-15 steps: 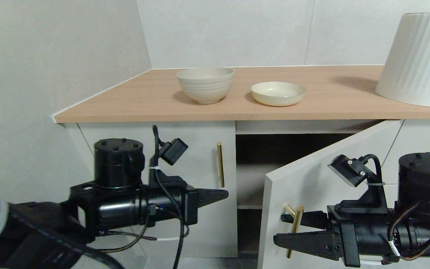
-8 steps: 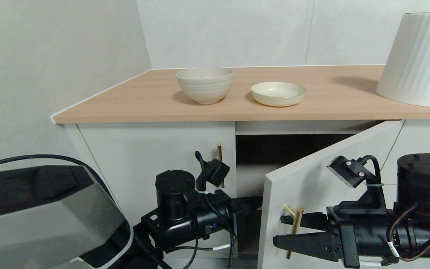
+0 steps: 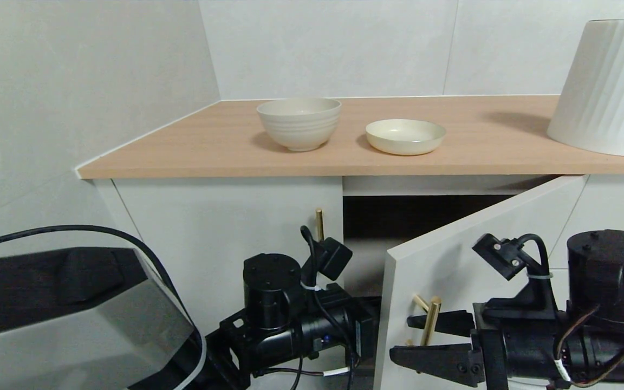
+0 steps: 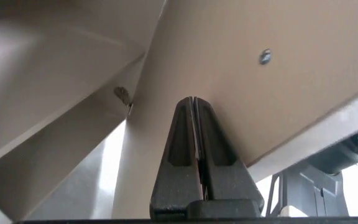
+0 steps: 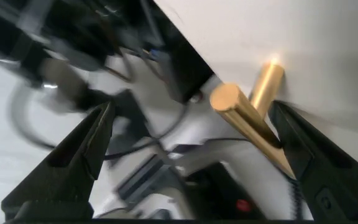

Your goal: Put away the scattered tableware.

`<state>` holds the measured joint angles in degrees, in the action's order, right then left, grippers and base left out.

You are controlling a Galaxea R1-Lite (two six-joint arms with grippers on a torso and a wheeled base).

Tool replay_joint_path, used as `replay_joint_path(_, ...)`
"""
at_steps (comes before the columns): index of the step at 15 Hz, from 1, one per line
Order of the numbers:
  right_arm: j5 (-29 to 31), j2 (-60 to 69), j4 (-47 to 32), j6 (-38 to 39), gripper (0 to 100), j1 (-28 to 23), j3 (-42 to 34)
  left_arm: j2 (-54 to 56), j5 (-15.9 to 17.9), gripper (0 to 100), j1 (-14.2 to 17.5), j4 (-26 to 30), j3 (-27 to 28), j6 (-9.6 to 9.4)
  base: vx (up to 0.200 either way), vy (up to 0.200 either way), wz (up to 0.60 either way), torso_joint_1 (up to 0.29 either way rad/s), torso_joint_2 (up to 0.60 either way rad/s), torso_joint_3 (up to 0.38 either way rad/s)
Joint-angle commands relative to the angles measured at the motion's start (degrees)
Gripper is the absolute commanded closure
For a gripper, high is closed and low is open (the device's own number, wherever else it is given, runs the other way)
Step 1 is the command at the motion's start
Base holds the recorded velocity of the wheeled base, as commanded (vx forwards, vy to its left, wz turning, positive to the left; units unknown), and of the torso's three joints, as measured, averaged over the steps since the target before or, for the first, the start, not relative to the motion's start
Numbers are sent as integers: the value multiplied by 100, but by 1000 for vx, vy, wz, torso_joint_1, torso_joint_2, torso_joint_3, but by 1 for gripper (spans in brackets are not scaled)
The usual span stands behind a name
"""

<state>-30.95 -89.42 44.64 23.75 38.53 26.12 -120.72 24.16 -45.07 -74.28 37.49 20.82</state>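
A tall white ribbed container (image 3: 604, 86) stood at the right end of the wooden tabletop (image 3: 209, 146), near the pale tiled wall (image 3: 333, 49). Below the tabletop, the left cabinet door (image 3: 209, 222) was closed, with its brass handle (image 3: 319, 223) upright near its right edge. The right cabinet door (image 3: 453, 254) stood swung open and carried a brass bar handle (image 3: 431, 320).

Both arms are low with wrists level, the left claw (image 4: 193, 106) with fingers pressed flat together, the right claw (image 3: 401, 337) with fingers spread, one above the other.
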Motion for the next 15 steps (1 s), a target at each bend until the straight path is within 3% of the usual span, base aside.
replay_joint_path(1, 371, 21, 45, -151, 0, -13, -2, 216, 36, 100, -81, 300, 198, 1, 0, 0, 0, 0, 0, 0)
replay_joint_path(3, 388, 364, 9, -160, 0, -30, -99, 330, 36, 100, -125, 704, 391, 10, 0, 0, 0, 0, 0, 0)
replay_joint_path(6, 423, 988, -272, -169, 0, -329, -257, 339, 27, 100, -143, 801, 444, 10, 0, 0, 0, 0, 0, 0)
replay_joint_path(8, 573, 1533, -773, -406, 0, -514, -380, 409, 18, 100, -134, 801, 426, 168, 0, 0, 0, 0, 0, 0)
replay_joint_path(10, 1636, 2060, -1423, -714, 0, -311, -424, 506, 18, 100, -125, 801, 435, 405, 0, 0, 0, 0, 0, 0)
replay_joint_path(11, 1830, 2403, -1687, -731, 0, -83, -468, 524, 18, 100, -125, 810, 435, 414, 0, 0, 0, 0, 0, 0)
replay_joint_path(15, 1768, 3194, -2794, -758, 0, 286, -468, 488, 18, 100, -116, 897, 426, 414, 0, 0, 0, 0, 0, 0)
